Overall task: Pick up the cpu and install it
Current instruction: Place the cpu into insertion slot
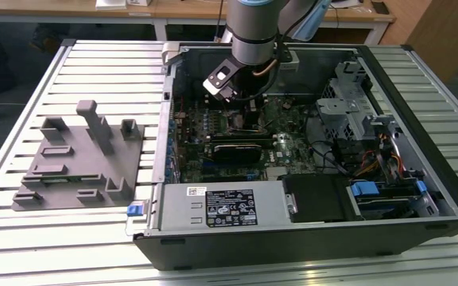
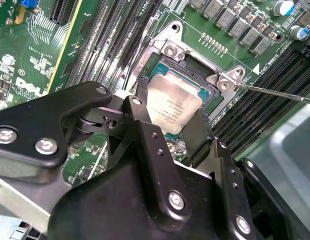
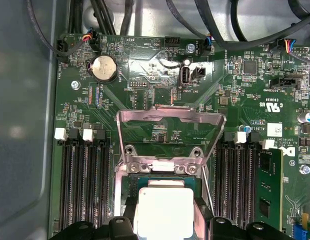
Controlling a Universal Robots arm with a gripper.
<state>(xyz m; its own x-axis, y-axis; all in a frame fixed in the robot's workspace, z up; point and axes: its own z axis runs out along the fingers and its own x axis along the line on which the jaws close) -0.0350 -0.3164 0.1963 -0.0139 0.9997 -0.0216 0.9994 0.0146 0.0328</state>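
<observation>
Starting at the bench (image 1: 22, 89) edge on the exterior view's left: the grey fixture block (image 1: 78, 161) with its upright posts sits there alone, well apart from the action. No chip is visible on it.

Next over is the open computer case (image 1: 293, 250), lying on its side and covering the bench from the middle to the edge on the exterior view's right. Laid flat like that, the motherboard (image 1: 293, 149) faces up, so the arm (image 1: 253, 30) can come straight down into it.

The tool (image 2: 170, 116) is deep inside the case, and in both wrist views its black fingers (image 2: 197, 135) are clamped on opposite edges of the cpu (image 2: 176, 102). Holding it by the edges makes sense to me, since that leaves the underside free to meet the contacts.

The cpu hangs flat right over the socket (image 3: 162, 167), squared up with the frame. I can't tell if it's touching down or just above. The socket's metal flap (image 3: 170, 120) is flipped up and the thin lever (image 2: 275, 92) is swung out to one side, which is why the opening is free. The memory slots (image 3: 82, 185) run along both sides of the socket, close to the fingers but not touching.
</observation>
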